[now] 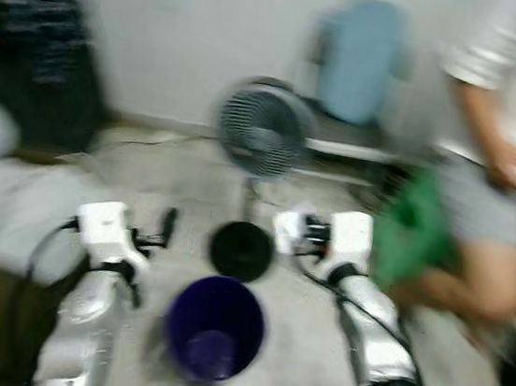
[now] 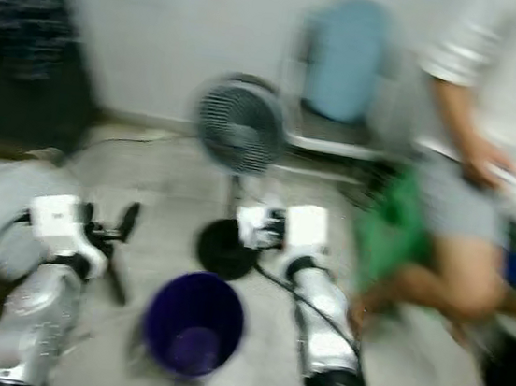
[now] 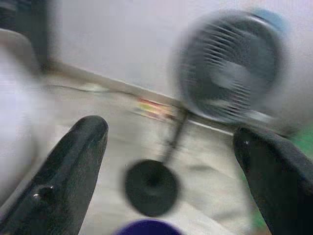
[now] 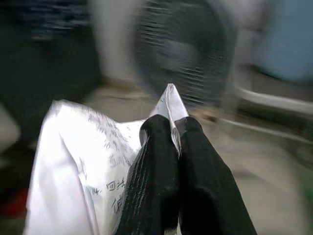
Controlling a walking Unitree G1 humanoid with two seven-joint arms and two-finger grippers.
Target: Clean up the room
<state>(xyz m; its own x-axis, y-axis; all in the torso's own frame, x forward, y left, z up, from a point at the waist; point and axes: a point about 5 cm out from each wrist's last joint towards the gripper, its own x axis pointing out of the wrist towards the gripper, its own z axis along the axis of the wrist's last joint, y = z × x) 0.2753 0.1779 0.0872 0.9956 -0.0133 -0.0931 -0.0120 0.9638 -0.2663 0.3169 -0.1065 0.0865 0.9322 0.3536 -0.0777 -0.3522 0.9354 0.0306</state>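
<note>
Reaching forward with nothing in it, the left pincer point(image 3: 166, 161) has its fingers spread wide, probably kept free for another pickup. Just ahead between the arms, a purple bin point(image 1: 214, 327) stands open on the floor, fan point(image 1: 261, 129) behind it. The right pincer point(image 4: 172, 128) pinches a written-on sheet of paper point(image 4: 83, 166), held beyond the bin, likely for dropping in.

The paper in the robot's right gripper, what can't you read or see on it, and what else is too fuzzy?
- Paper: handwriting too blurred to read; the right gripper covers part of it, right wrist view.
- Fan: blades smeared by blur, eye views.
- Purple bin: contents unclear, blurred.
- Person: cut off by the edge.
</note>
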